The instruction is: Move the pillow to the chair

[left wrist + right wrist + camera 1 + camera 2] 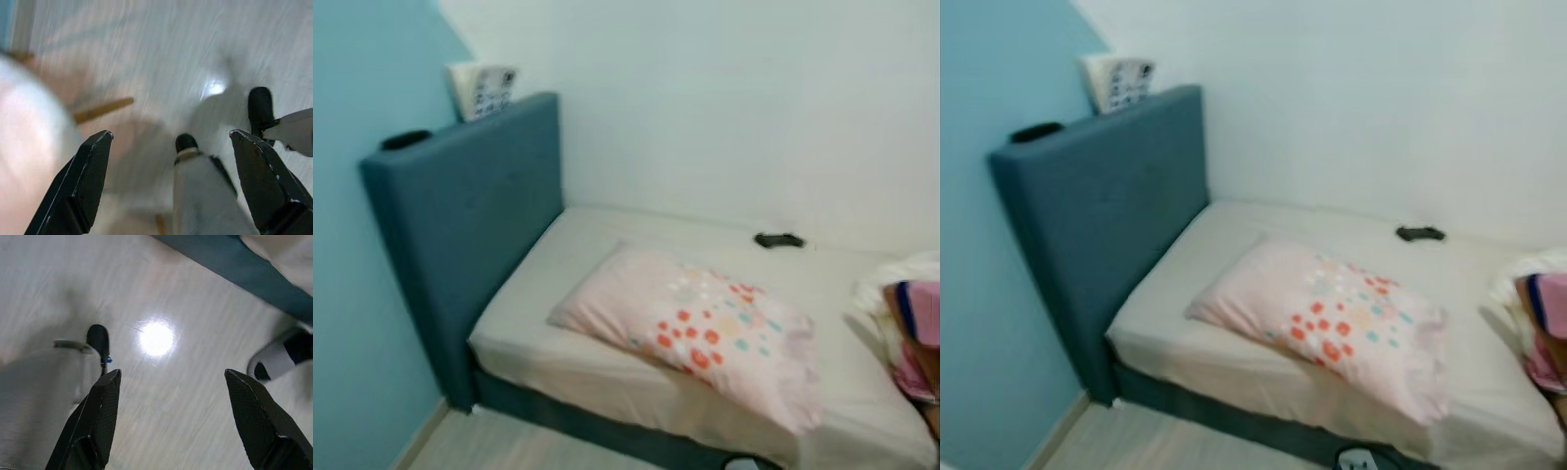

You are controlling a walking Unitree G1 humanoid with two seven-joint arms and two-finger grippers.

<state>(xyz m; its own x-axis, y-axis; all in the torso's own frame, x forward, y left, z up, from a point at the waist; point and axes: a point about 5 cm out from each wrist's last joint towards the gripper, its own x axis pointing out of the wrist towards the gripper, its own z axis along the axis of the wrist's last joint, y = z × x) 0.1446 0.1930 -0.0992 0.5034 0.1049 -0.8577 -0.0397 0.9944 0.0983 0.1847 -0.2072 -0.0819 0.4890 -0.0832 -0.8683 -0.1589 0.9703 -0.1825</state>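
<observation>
A pale pink pillow (700, 328) with red, orange and teal dots lies flat on the bed's cream mattress (607, 245), near the front edge. The bed has a tall teal headboard (470, 215) at its left end. My left gripper (171, 147) hangs open over the pale floor, with nothing between its fingers. My right gripper (171, 387) also hangs open above the floor, close to the bed's teal base (234, 269). Both arms hang at my sides, away from the pillow.
A small black object (778, 240) lies on the mattress by the white wall. Folded clothes (911, 323) are piled at the bed's right end. A white patterned item (481, 90) and a dark object (406, 139) sit on the headboard. A teal wall stands at left.
</observation>
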